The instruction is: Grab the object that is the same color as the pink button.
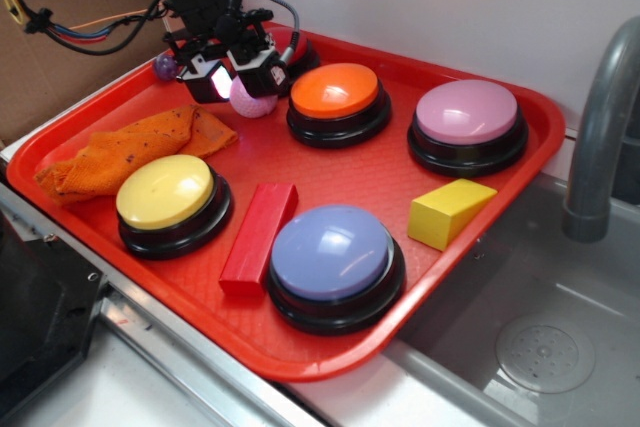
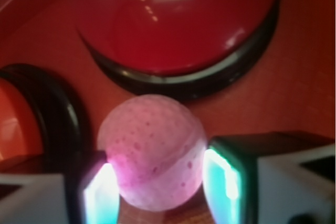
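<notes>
The object, a small dimpled pink ball (image 1: 252, 99), lies on the red tray (image 1: 300, 365) at the back, left of the orange button (image 1: 335, 90). My gripper (image 1: 245, 82) reaches down over it. In the wrist view the ball (image 2: 152, 150) fills the space between the two lit pads (image 2: 100, 195) of my gripper (image 2: 157, 187), and both pads press against its sides. The pink button (image 1: 467, 112), a pale mauve dome on a black base, stands at the tray's back right, well apart from the gripper.
A red button (image 2: 178, 19) sits just beyond the ball. A tiny purple ball (image 1: 165, 67) and orange cloth (image 1: 130, 147) lie left. Yellow button (image 1: 165, 192), red block (image 1: 258, 237), blue button (image 1: 330, 252) and yellow wedge (image 1: 450, 212) fill the front. A grey faucet (image 1: 600, 127) rises at right.
</notes>
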Controlling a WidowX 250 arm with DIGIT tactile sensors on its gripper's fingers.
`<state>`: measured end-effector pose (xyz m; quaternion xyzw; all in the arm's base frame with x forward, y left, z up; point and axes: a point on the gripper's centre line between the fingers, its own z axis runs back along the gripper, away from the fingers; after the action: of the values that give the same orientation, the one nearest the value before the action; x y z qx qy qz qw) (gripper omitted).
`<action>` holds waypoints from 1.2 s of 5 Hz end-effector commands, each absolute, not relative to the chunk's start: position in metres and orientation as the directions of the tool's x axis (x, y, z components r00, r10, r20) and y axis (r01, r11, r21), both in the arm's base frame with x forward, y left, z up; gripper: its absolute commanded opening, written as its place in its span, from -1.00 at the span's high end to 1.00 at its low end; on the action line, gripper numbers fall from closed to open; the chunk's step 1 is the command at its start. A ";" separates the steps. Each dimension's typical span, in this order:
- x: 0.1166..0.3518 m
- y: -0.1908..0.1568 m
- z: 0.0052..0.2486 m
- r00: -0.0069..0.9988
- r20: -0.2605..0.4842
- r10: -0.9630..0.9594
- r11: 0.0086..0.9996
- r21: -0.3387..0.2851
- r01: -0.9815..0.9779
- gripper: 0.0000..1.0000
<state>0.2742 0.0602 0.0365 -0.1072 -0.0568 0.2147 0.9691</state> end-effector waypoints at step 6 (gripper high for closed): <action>0.212 -0.002 0.166 0.995 -0.044 -0.089 0.990 0.104 0.093 1.00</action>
<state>0.2122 -0.0041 0.1538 0.0510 0.0446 -0.0427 0.9968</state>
